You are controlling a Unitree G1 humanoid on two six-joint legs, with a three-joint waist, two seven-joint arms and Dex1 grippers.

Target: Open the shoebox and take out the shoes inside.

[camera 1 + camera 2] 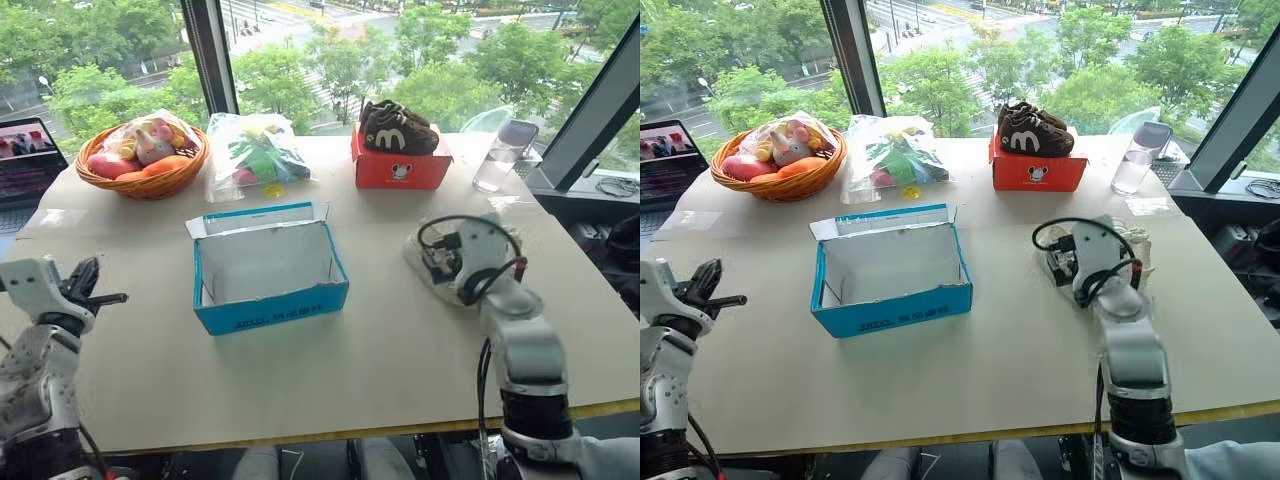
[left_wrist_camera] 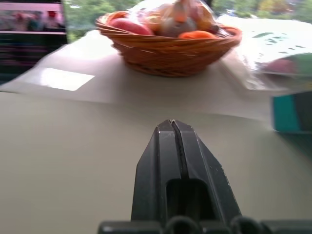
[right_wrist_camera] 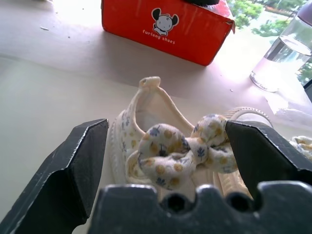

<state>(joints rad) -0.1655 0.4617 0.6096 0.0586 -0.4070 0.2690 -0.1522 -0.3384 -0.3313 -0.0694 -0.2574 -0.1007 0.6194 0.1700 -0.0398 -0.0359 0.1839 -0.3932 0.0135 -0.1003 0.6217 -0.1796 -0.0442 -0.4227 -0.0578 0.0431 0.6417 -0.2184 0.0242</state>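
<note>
Left gripper [image 2: 171, 127] clenched empty near basket [image 2: 168, 53]; right gripper [image 3: 168, 146] released around shoes [image 3: 161, 146].

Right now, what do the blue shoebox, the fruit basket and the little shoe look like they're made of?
The shoebox: seemingly cardboard, matte white inside, with folded flaps. The basket: woven wicker, with visible strands. The shoe: likely soft cream fabric, topped by a printed cloth bow.
</note>
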